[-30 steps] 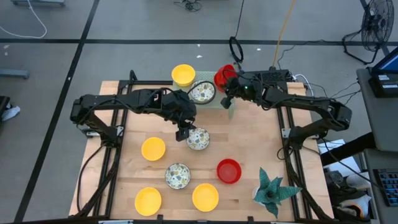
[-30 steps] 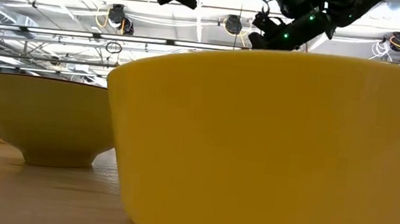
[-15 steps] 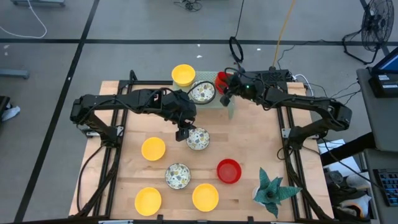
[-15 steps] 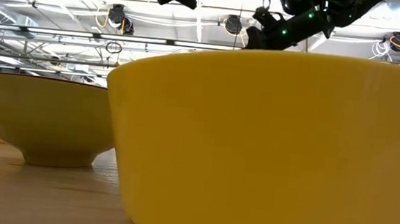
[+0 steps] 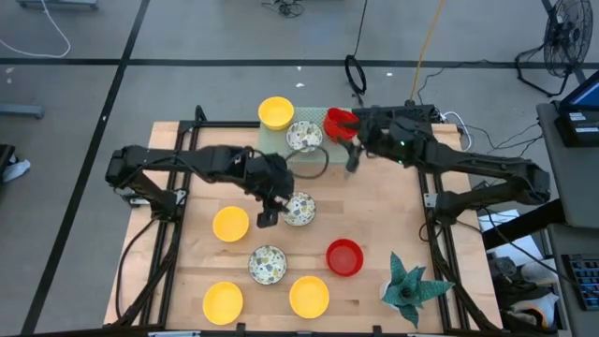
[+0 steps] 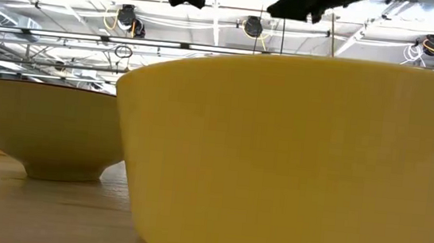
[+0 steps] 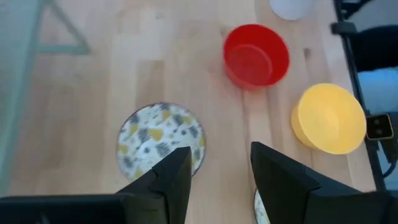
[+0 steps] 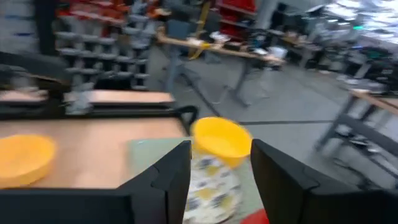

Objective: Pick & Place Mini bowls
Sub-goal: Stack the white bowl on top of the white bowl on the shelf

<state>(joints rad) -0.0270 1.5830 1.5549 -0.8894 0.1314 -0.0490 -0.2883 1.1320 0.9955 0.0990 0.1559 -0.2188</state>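
Three mini bowls sit on the pale green rack at the table's far side: a yellow one, a white green-speckled one and a red one. My right gripper stands open just right of and nearer than the red bowl, and holds nothing. In its wrist view the gripper faces the yellow bowl and the speckled bowl. My left gripper hangs open at mid-table, close to the left of another speckled bowl. Nothing is between its fingers.
More mini bowls stand on the wooden table: yellow ones, a speckled one and a red one. A green spiky plant is at the near right. Bare wood lies right of centre.
My right gripper has opened and let go of the red bowl, which stays on the rack's far right part. The gripper has then risen. My left gripper has shifted toward the near edge, beside the speckled bowl.
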